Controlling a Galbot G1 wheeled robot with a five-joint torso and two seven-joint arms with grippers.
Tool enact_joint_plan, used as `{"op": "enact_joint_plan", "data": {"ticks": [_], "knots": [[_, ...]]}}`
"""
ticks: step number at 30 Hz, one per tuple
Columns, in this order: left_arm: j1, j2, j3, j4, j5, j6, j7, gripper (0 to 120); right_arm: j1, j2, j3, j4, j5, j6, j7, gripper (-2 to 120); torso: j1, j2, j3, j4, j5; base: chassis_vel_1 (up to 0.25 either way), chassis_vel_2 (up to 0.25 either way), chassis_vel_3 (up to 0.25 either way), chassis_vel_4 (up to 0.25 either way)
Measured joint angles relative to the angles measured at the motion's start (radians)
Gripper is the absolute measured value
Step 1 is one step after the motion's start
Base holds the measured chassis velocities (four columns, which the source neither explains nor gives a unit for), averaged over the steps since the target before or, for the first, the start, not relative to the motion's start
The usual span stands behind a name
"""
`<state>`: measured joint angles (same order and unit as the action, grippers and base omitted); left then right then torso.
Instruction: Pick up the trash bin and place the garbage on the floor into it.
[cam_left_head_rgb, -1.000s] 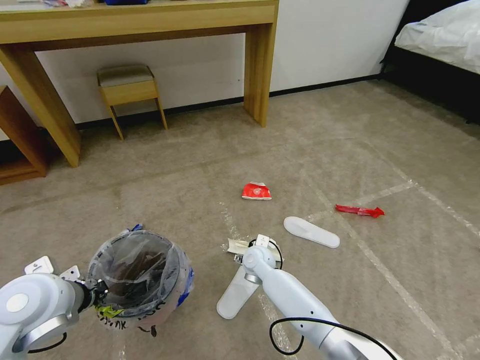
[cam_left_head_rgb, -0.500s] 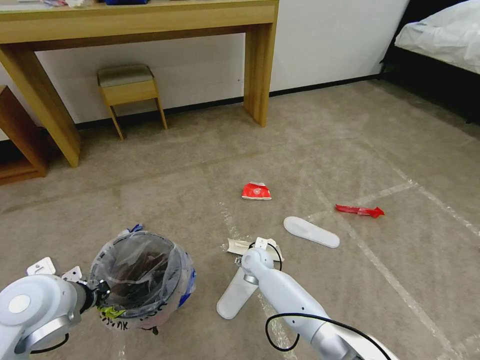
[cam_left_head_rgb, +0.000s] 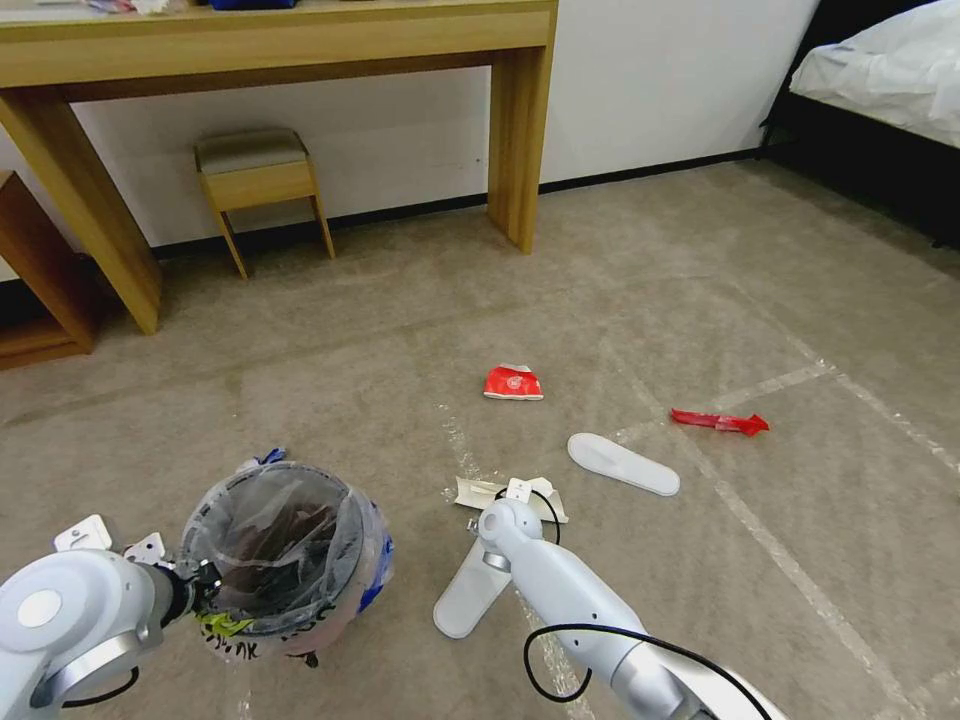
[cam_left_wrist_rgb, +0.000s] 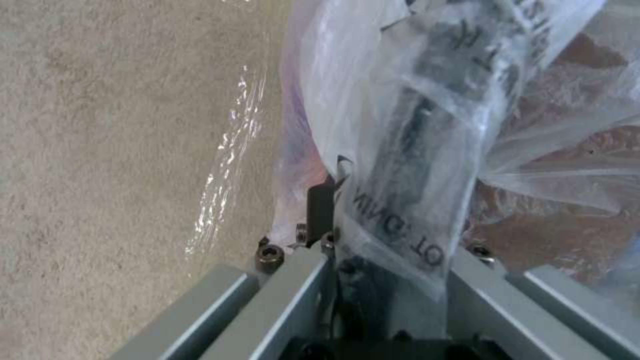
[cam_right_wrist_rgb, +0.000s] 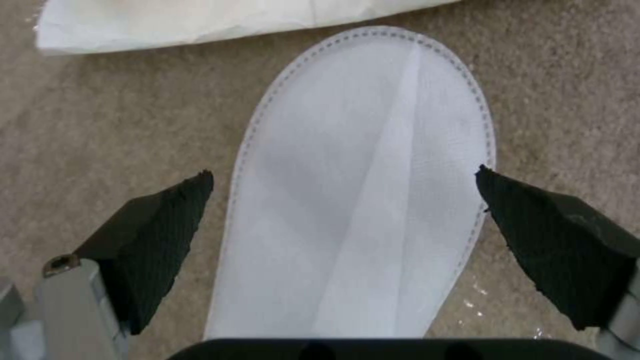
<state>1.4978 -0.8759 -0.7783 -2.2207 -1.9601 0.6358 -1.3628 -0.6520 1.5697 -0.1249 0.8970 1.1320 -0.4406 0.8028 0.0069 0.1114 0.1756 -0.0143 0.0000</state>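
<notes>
The trash bin (cam_left_head_rgb: 285, 555), lined with a clear crinkled bag, hangs at the lower left with my left gripper (cam_left_head_rgb: 203, 583) shut on its near rim. In the left wrist view the bagged rim (cam_left_wrist_rgb: 407, 165) runs between the fingers of my left gripper (cam_left_wrist_rgb: 353, 210). My right gripper (cam_right_wrist_rgb: 343, 182) is open, low over a flat white slipper sole (cam_right_wrist_rgb: 360, 200), one fingertip on each side of it. That sole (cam_left_head_rgb: 465, 600) lies beside crumpled beige paper (cam_left_head_rgb: 478, 491). A second sole (cam_left_head_rgb: 622, 463), a squashed red carton (cam_left_head_rgb: 513, 383) and a red wrapper (cam_left_head_rgb: 720, 421) lie farther out on the floor (cam_left_head_rgb: 700, 300).
A wooden desk (cam_left_head_rgb: 300, 45) and a small stool (cam_left_head_rgb: 255, 175) stand against the far wall, with a low shelf (cam_left_head_rgb: 40, 290) at the left. A bed (cam_left_head_rgb: 880, 70) fills the far right corner. Whitish tape lines (cam_left_head_rgb: 770, 550) cross the carpet.
My right arm has eased a little left and lower over the near slipper sole. The bin and left gripper have barely shifted.
</notes>
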Motion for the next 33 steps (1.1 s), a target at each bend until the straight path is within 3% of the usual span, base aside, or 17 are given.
{"op": "enact_joint_plan", "data": {"ticks": [12, 18, 28, 33], "knots": [[0.0, 0.003, 0.004, -0.005, 0.001, 0.0, 0.001, 0, 0.015, 0.009, 0.024, -0.082, -0.034, 0.014, -0.048, 100, 0.0, 0.0, 0.0, 0.0, 0.0, 0.0, 0.0, 0.0, 0.0], [0.006, 0.0, 0.004, -0.009, 0.009, 0.001, 0.003, 0, 0.013, 0.018, 0.035, -0.107, -0.053, 0.021, -0.073, 90, 0.0, 0.0, 0.0, 0.0, 0.0, 0.0, 0.0, 0.0, 0.0], [0.012, -0.005, 0.003, -0.011, 0.02, 0.002, 0.009, 0, 0.009, 0.033, 0.046, -0.125, -0.077, 0.028, -0.081, 89, 0.0, 0.0, 0.0, -0.0001, -0.0002, 0.0, 0.0, 0.0, 0.0], [0.012, -0.006, 0.003, -0.015, 0.023, 0.002, 0.011, 0, 0.008, 0.034, 0.05, -0.128, -0.085, 0.029, -0.083, 80, 0.0, 0.001, -0.001, -0.0003, -0.0005, 0.0, 0.0, 0.0, 0.0]]}}
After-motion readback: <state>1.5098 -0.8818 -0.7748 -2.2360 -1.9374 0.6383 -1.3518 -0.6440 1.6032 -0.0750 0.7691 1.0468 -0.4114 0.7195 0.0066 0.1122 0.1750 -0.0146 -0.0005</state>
